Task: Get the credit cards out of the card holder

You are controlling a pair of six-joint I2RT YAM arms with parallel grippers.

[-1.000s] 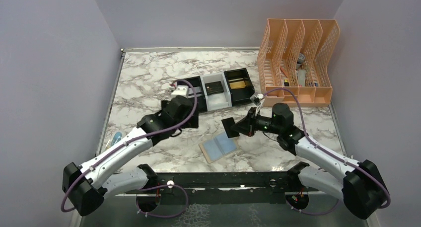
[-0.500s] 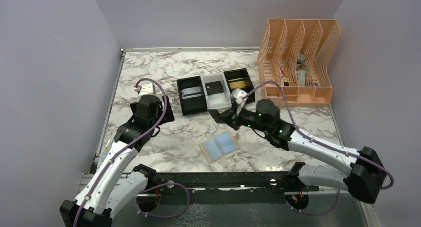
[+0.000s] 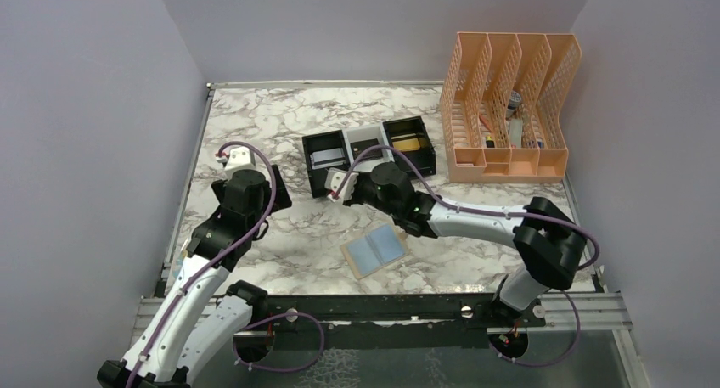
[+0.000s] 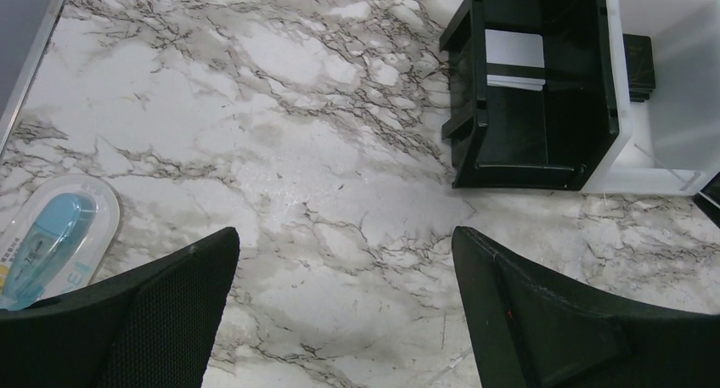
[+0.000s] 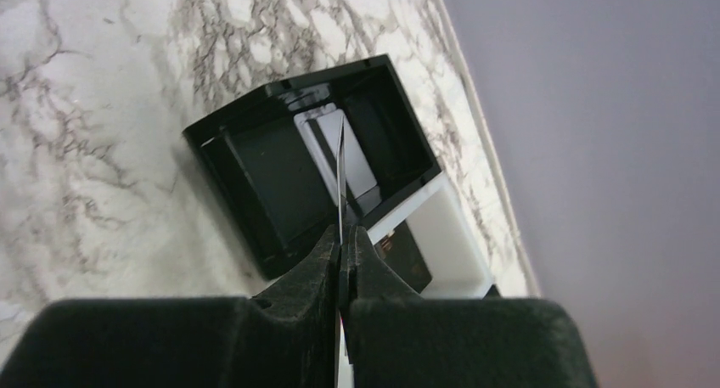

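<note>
The tan card holder (image 3: 374,250) lies open on the marble, its bluish pockets facing up. My right gripper (image 3: 334,187) is shut on a thin card (image 5: 340,171), seen edge-on and held upright over the left black bin (image 5: 289,184). A silvery card (image 5: 357,154) lies in that bin and also shows in the left wrist view (image 4: 515,59). A dark card (image 3: 367,149) lies in the white bin (image 3: 371,174), and a gold card (image 3: 409,142) in the right black bin. My left gripper (image 3: 278,193) is open and empty over bare marble (image 4: 344,235), left of the bins.
A peach mesh file organizer (image 3: 509,108) with small items stands at the back right. A blister pack with a blue item (image 4: 47,239) lies at the table's left edge. Purple walls close in on three sides.
My right gripper has swung left and back with the card, from beside the card holder to over the left black bin. My left arm has pulled back left, away from the bins.
</note>
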